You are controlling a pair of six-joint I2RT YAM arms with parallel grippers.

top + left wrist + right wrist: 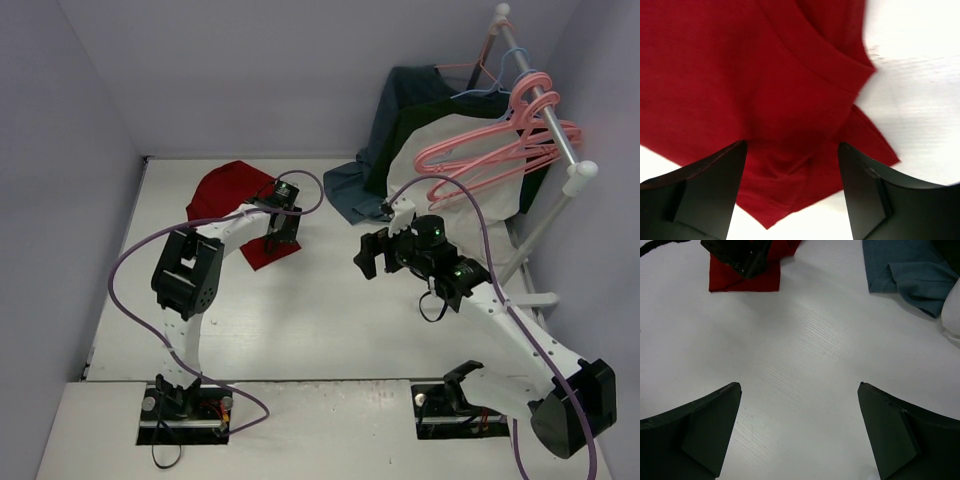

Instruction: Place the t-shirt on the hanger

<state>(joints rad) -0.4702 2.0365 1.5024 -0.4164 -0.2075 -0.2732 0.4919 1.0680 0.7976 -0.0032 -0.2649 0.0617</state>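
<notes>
The deep-red t-shirt (228,188) lies crumpled on the white table at the back left, with one folded corner (268,254) pointing toward the middle. My left gripper (276,242) hangs just above that corner, open. In the left wrist view the t-shirt (740,75) fills the frame and the left gripper (792,146) straddles a wrinkled fold without pinching it. My right gripper (372,252) is open over bare table (805,340), the red t-shirt (762,282) far ahead of it. Several salmon-pink hangers (500,152) hang from the rack at the back right.
A white rail (545,115) on a stand carries the pink hangers and a thin blue hanger (490,88). A dark blue-grey garment (355,190) and a cream-and-dark-green garment (455,145) drape below it; the blue-grey garment (910,270) reaches onto the table.
</notes>
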